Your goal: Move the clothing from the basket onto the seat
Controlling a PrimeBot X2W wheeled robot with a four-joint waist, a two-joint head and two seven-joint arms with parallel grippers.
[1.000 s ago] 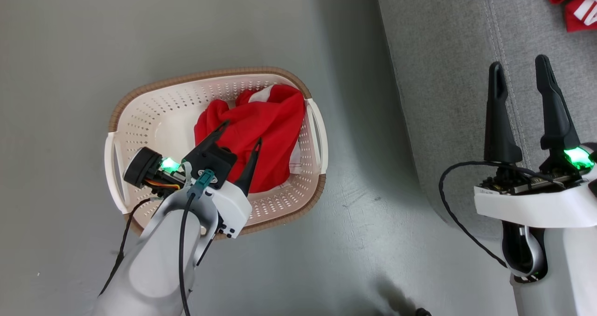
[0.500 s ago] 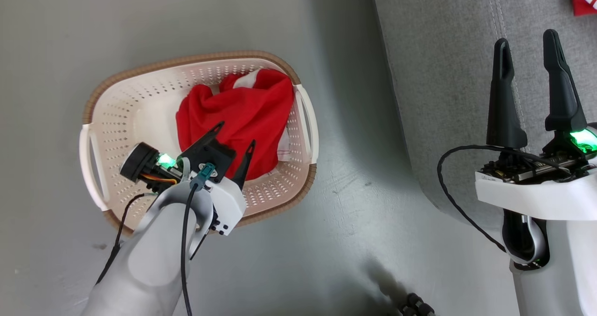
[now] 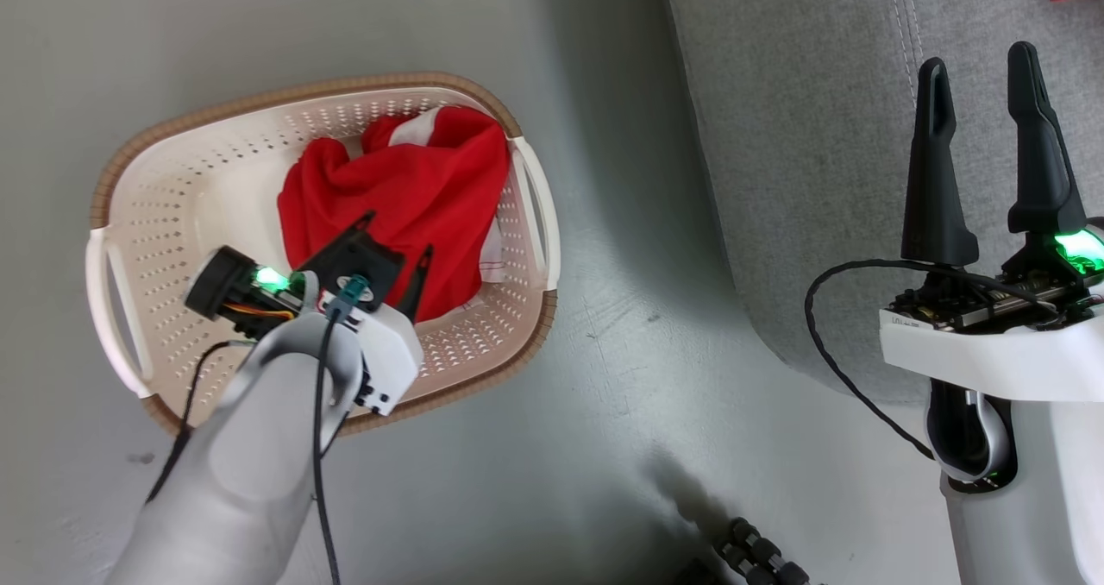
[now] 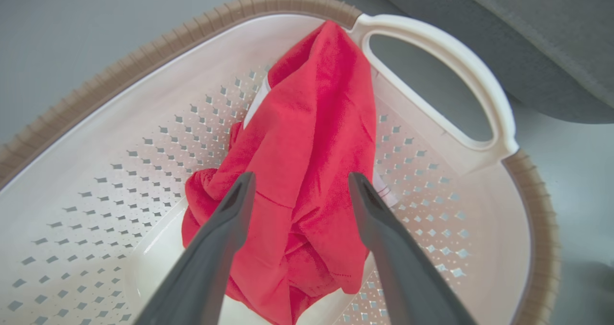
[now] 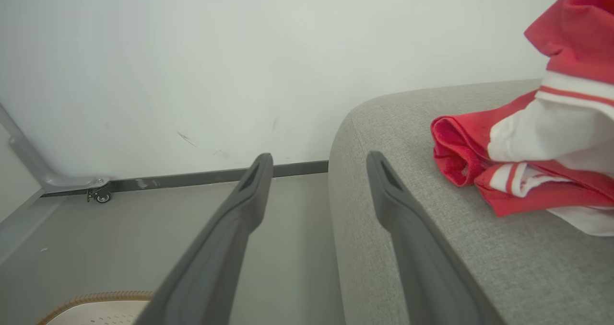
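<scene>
Grey floor [image 3: 604, 352]; cream perforated basket [image 3: 285, 97], red garment [image 3: 405, 188] crumpled inside. Left gripper [image 4: 301, 176] wide apart, empty, poised just above it; right gripper [image 3: 979, 54] agape over grey seat [image 3: 793, 136], near striped garment [image 5: 527, 171]. Soft, light, floppy: likely best pinched at raised middle fold.

A smooth grey floor [image 3: 604, 352] is seen in the head view, marked by a small dark speck [image 3: 653, 317]. A dark ribbed object [image 3: 759, 559], which cannot be identified, is cut off by the bottom edge. In the right wrist view a pale wall [image 5: 240, 52] is met at its foot by a dark skirting strip [image 5: 192, 176], and a thin scratch [image 5: 187, 139] is visible above it. At the left, a slanted metal bar [image 5: 24, 147] is ended by a small caster [image 5: 102, 198].
</scene>
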